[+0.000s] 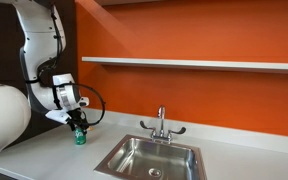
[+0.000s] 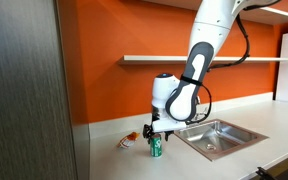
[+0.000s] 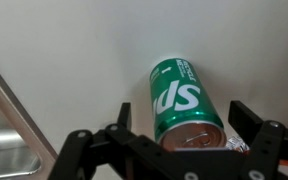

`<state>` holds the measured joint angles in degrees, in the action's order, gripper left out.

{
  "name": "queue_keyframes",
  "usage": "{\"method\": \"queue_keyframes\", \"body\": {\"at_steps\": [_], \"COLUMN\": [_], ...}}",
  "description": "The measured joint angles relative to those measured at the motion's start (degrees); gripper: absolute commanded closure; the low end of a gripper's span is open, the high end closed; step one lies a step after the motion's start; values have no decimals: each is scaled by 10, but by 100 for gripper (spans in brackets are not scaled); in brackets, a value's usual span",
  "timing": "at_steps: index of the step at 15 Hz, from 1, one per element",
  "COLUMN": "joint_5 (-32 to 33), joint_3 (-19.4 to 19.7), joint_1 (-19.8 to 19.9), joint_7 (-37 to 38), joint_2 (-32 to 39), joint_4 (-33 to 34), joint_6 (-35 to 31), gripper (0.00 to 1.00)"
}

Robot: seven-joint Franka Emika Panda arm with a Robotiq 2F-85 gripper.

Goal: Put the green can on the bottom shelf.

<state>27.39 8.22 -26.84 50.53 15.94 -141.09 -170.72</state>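
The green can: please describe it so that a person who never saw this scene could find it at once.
Below the orange wall runs a pale counter with a steel sink. Beside the sink, under the gripper, the can stands upright on the counter. It is a small green cylinder with a silvery top, unlike the flat orange-red object nearby.

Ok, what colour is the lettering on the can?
White, on the green can; clearest in the wrist view.

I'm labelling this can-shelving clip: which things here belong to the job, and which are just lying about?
Job: green can, bottom shelf, gripper.
Lying about: sink, faucet, small orange-red object.
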Motion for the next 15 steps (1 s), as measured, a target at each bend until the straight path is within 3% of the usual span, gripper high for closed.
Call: {"method": "queue_keyframes", "body": {"at_steps": [6, 7, 8, 12, 15], "joint_5": [0, 0, 0, 0, 0], "joint_3": [29, 34, 39, 58, 69], "joint_1": [-29, -34, -39, -58, -70], "joint_7": [12, 14, 16, 25, 30], "joint_2": [14, 15, 17, 26, 29], "joint_4": [12, 13, 15, 20, 22], "joint_6": [-3, -3, -4, -7, -10], "gripper": [0, 25, 28, 60, 62]}}
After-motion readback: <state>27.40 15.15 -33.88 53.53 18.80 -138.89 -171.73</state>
